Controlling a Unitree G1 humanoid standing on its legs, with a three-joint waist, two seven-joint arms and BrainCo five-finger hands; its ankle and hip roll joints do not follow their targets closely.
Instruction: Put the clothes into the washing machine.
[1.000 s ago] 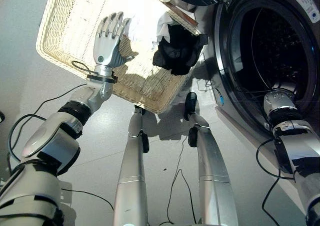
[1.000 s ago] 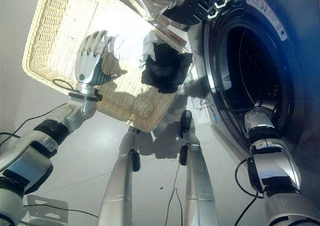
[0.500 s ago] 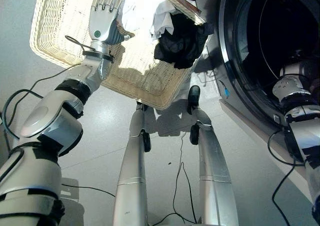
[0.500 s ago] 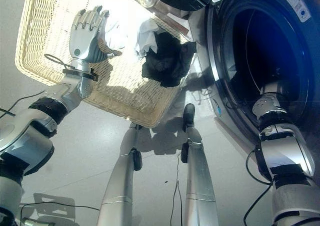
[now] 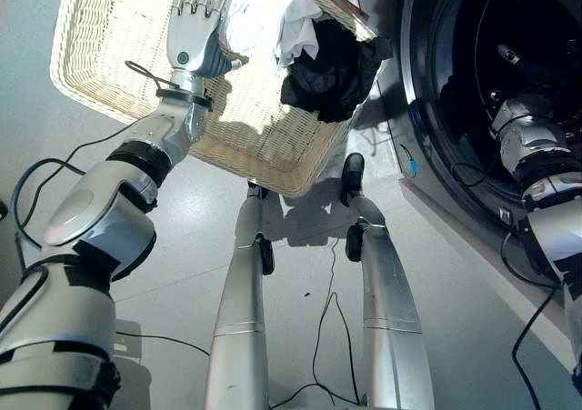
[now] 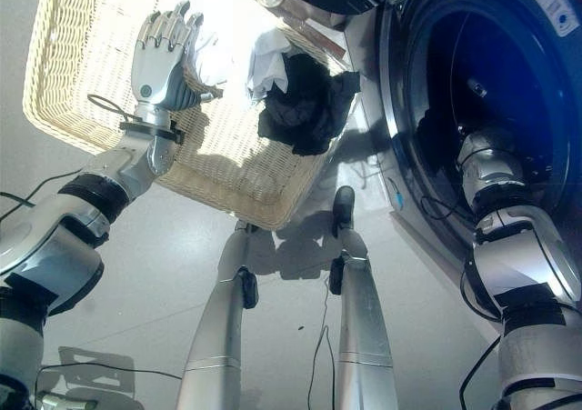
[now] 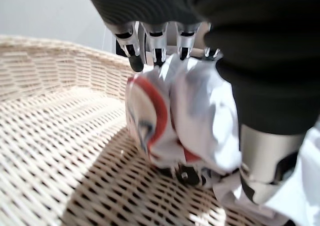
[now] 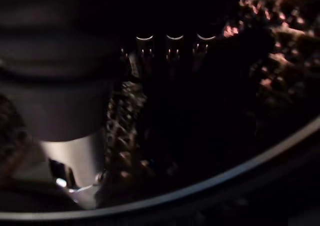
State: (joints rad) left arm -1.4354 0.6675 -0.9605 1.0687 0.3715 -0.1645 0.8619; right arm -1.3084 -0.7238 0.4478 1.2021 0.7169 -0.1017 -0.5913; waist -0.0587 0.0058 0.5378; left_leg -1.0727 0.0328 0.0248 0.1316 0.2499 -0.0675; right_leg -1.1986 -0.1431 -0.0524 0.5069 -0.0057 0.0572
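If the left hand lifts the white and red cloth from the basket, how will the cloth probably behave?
The white and red cloth looks crumpled and folded, so it will probably sag and hang loose. It seems thin, likely light. The left hand has fingers spread over it; a loose end may drag over the wicker basket.

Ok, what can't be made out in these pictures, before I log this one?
- Right hand: inside the washing machine; the dark drum hides what lies under its open fingers.
- Left hand: over the white cloth in the basket; its own cover hides part of the cloth.
- Black garment: draped over the basket's rim, its shape unclear.
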